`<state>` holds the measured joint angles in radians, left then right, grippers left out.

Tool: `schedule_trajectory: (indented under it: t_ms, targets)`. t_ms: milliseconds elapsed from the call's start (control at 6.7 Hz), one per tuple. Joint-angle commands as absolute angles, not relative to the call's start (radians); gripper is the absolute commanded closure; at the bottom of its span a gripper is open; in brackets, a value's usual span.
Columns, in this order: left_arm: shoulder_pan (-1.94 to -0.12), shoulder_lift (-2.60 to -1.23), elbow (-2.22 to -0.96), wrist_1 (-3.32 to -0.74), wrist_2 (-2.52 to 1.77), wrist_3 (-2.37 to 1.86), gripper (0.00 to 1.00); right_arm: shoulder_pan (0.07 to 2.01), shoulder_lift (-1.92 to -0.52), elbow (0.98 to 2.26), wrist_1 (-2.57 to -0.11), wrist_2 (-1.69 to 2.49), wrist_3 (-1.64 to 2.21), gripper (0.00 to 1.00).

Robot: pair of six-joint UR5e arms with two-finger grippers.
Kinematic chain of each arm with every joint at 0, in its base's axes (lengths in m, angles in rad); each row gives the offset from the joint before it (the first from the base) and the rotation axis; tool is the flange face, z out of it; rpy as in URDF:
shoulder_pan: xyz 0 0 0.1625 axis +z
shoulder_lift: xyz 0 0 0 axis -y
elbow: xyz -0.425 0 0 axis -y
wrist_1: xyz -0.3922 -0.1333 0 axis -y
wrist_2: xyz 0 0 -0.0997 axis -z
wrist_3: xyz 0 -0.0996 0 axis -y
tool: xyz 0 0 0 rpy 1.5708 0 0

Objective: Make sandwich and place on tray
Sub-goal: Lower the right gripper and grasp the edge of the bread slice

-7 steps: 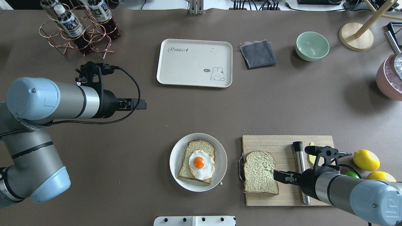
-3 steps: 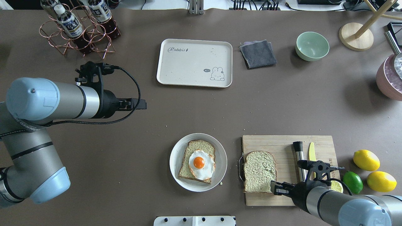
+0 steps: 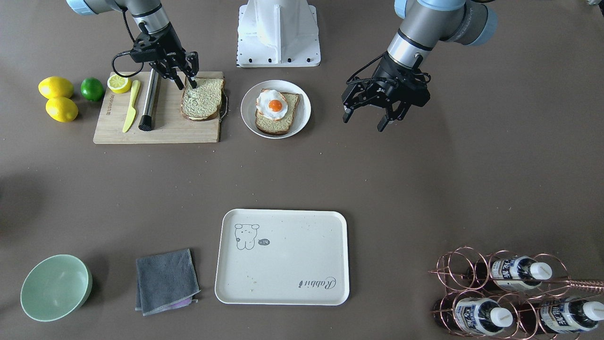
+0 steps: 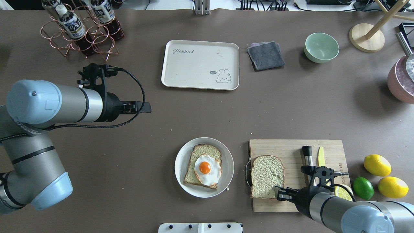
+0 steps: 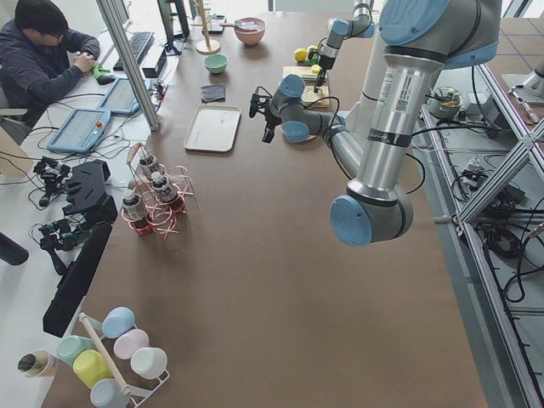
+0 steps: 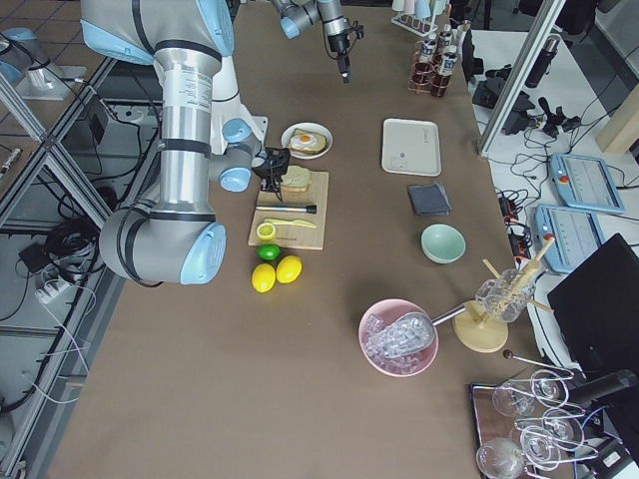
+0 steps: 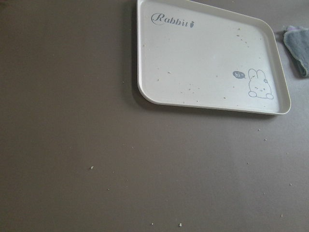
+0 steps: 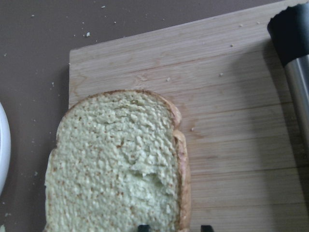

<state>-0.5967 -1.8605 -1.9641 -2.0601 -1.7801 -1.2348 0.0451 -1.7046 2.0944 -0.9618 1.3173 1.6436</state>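
An egg-topped slice (image 4: 207,151) is sitting on the plate (image 4: 228,174), lower centre, with the second slice (image 4: 266,174) on the board (image 4: 291,150). The right gripper (image 4: 278,193) is straddling its lower-right corner, parted, gripping nothing. The left gripper (image 3: 365,120) is hanging open. The tray (image 4: 194,64), upper centre, is waiting bare.

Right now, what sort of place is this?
Probably a robotics lab staged as a kitchen: two robot arms reach over a table with a cutting board and tray, while an operator sits alongside with tablets.
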Motion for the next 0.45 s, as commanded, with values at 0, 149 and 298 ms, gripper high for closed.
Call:
schedule_trajectory:
  t_ms: [0, 149, 298]
  targets:
    - [-0.595, -1.862, -1.962, -2.06, -1.779, -1.235, 0.01, 0.063, -1.712, 2.13, -0.963, 1.322, 1.641, 1.0]
    - [-0.595, -1.865, -1.959, -2.06, -1.781, -1.235, 0.01, 0.072, -1.718, 2.15, -0.963, 1.331, 1.64, 1.0]
    - [-0.595, -1.867, -1.959, -2.059, -1.781, -1.233, 0.01, 0.092, -1.718, 2.167, -0.963, 1.344, 1.64, 1.0]
